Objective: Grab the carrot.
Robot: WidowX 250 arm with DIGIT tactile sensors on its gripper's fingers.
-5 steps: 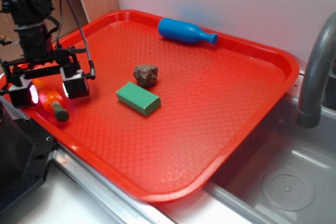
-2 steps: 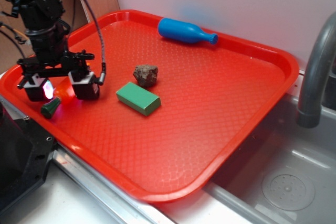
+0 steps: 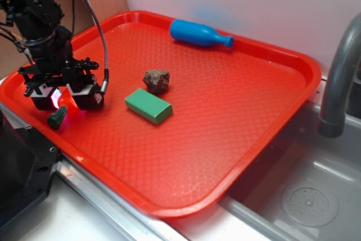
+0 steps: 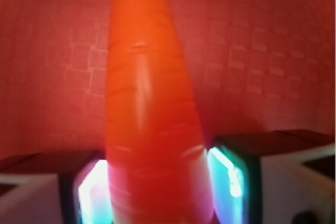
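Now pinched between the lit pads of the black gripper (image 3: 62, 97), narrowly set on the bright orange ridged plastic carrot (image 4: 152, 129) at the red tray's (image 3: 225, 139) left edge. Long axis across the jaws, dark green top (image 3: 57, 118) poking toward the tray's near rim. Also on tray: green rectangular block (image 3: 148, 106), brown rock (image 3: 157, 80), blue plastic bottle (image 3: 200, 33).

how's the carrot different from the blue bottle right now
The carrot is orange with a green top; the blue bottle is one solid blue.
The carrot sits between the jaws of the gripper at the tray's left edge; the bottle lies free near the back rim, untouched.
The bottle looks no longer than the carrot.
Both are tapered and are over the same red tray.
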